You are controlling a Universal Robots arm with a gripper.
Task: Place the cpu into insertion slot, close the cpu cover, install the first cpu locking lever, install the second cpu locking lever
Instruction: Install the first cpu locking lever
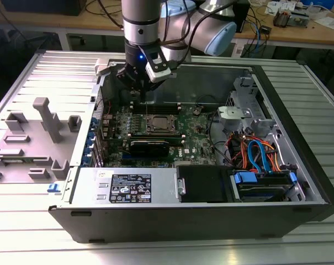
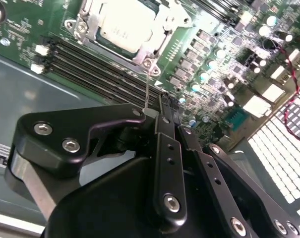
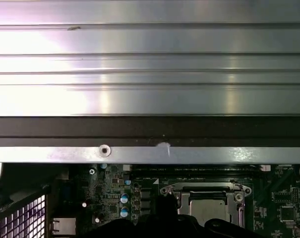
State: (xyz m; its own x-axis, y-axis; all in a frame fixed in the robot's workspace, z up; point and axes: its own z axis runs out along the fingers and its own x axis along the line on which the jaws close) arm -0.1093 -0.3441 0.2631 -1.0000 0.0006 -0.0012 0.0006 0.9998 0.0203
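Note:
The cpu (image 2: 125, 25) lies in the insertion slot (image 1: 158, 125) on the green motherboard, its silver top showing through the window of the cpu cover (image 2: 88, 22), which lies flat over it. In the first wrist view the cpu (image 3: 208, 208) and its cover (image 3: 205, 189) sit beside the case wall. A thin wire locking lever (image 2: 147, 84) stands up from a corner of the slot to my fingertips. My gripper (image 2: 165, 106) hangs just above the slot's far side (image 1: 142, 88), shut on the lever's upper end.
Long black memory slots (image 2: 90, 64) run beside the slot. The case's far wall (image 3: 150, 134) is close behind the gripper. A power supply (image 1: 128, 187) and drive cage with cables (image 1: 255, 154) fill the case's near side. A grey fixture (image 1: 40, 127) lies at the exterior view's left.

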